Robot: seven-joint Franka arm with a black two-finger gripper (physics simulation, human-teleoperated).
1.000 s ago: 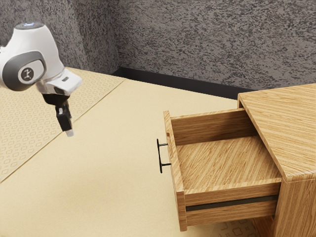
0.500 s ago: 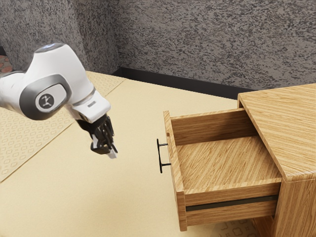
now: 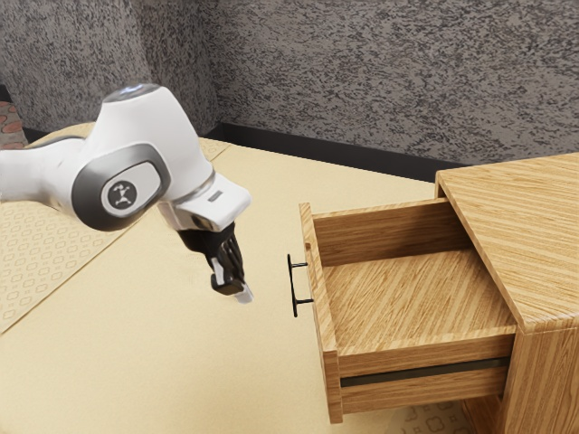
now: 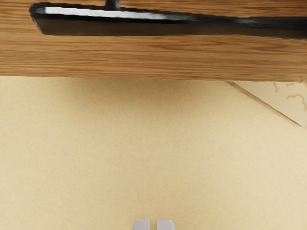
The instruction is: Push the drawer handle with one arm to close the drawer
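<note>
Black handle [image 3: 292,286] on the front of a wooden drawer [image 3: 324,339], the drawer standing open from its cabinet [image 3: 525,235], the pincer [image 3: 244,296] near the drawer's front but apart from it, fingertips all but together, pale floor [image 3: 181,371] below the drawer, textured grey wall [image 3: 344,72] beyond.

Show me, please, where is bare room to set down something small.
Bare: the drawer floor, bordered by the drawer walls; the visible cabinet top; the pale ground before the drawer front. Crowded: between gripper and black handle.
</note>
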